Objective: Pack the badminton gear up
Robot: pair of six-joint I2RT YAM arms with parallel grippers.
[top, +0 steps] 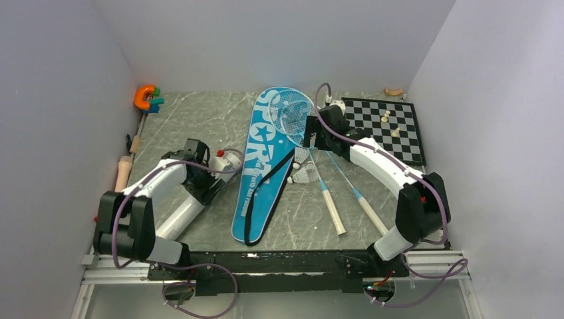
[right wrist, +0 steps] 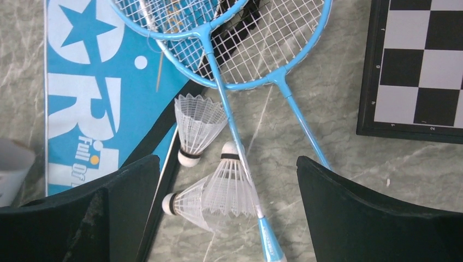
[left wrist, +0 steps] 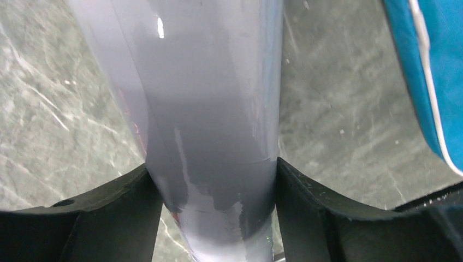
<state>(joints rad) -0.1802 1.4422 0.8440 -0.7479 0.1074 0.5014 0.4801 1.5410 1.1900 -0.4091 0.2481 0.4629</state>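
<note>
Your left claw (left wrist: 218, 191) is clamped on the white tube (left wrist: 207, 98); your right claw (right wrist: 229, 213) hangs apart above the shuttlecocks (right wrist: 199, 128).

Robotics laboratory test cell. Plain pale partition walls (top: 60, 100) enclose a grey marble-pattern tabletop (top: 199, 119) on three sides; left arm (top: 143, 203) and right arm (top: 389, 166) are mounted at an aluminium rail (top: 110, 264), purple cabling (top: 429, 294) exposed.

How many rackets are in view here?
2. The left racket has its head on the bag. The right racket lies beside it, nearer the chessboard; their heads overlap and their handles point toward the arm bases. None looks hidden.
</note>
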